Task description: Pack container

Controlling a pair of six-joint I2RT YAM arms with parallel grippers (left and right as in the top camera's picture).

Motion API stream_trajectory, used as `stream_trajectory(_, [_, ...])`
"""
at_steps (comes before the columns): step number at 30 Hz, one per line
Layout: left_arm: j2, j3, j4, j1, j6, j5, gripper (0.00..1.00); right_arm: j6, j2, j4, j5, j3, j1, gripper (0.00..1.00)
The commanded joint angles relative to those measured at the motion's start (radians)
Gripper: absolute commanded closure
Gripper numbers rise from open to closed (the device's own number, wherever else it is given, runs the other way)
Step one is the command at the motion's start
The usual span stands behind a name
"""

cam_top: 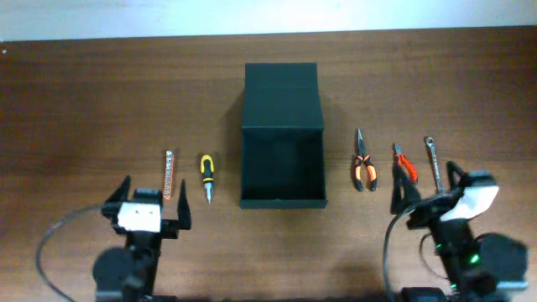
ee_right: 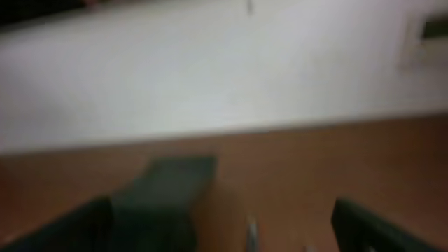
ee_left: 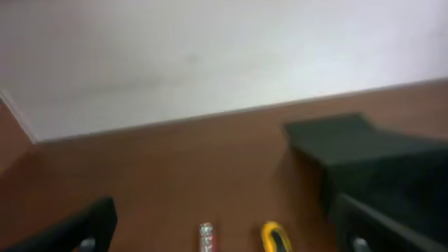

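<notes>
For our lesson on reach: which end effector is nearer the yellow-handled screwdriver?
Left. The left end effector sits just left of the screwdriver; the right end effector is far across the container.

We hold our left arm [cam_top: 139, 216] and right arm [cam_top: 466, 201] raised, side by side, pointing forward — both sets of jaws spread wide, empty.

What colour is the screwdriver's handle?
Yellow and black. The screwdriver shows best in the overhead view.
</notes>
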Motion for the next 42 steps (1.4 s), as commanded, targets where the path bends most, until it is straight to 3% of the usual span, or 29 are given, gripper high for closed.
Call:
stream_trajectory(1, [0.252,0.258,-0.101,0.002,0.032,-0.127,0.01,-0.061,0.237,-0.165,0.128,0.309,-0.007,0.01])
stream_trajectory(4, [0.474,0.480,-0.212,0.002,-0.066,-0.064,0.01,-0.060,0.446,-0.348,0.131,0.583,-0.006,0.01])
stream_trajectory(7, [0.661,0.655,-0.250,0.002,-0.066,0.176,0.01,-0.060,0.631,-0.572,0.111,0.828,-0.006,0.01])
stream_trajectory(10, [0.783,0.690,-0.221,0.002,-0.066,0.274,0.01,-0.061,0.747,-0.708,0.119,0.917,-0.007,0.01])
stream_trajectory(13, [0.859,0.716,-0.277,0.002,-0.084,0.275,0.01,-0.043,0.820,-0.785,0.187,0.917,-0.007,0.01])
stream_trajectory(16, [0.952,0.818,-0.506,0.002,-0.086,0.186,0.01,-0.012,0.959,-0.911,0.281,0.956,-0.045,0.01])
stream_trajectory(18, [1.002,0.890,-0.646,0.002,-0.085,0.104,0.01,-0.072,1.063,-0.986,0.276,1.040,-0.095,0.01])
stream_trajectory(21, [1.020,0.912,-0.687,0.002,-0.094,0.092,0.01,-0.294,1.204,-1.066,0.199,1.187,-0.159,0.01])
stream_trajectory(24, [1.020,0.912,-0.682,0.002,-0.104,0.094,0.01,-0.433,1.303,-1.051,0.053,1.267,-0.209,0.01])
stream_trajectory(30, [1.020,0.912,-0.683,0.002,-0.104,0.094,0.01,-0.499,1.433,-1.009,0.059,1.266,-0.237,0.01])
stream_trajectory(42, [1.020,0.912,-0.683,0.002,-0.104,0.094,0.01,-0.497,1.561,-0.986,0.078,1.252,-0.242,0.01])
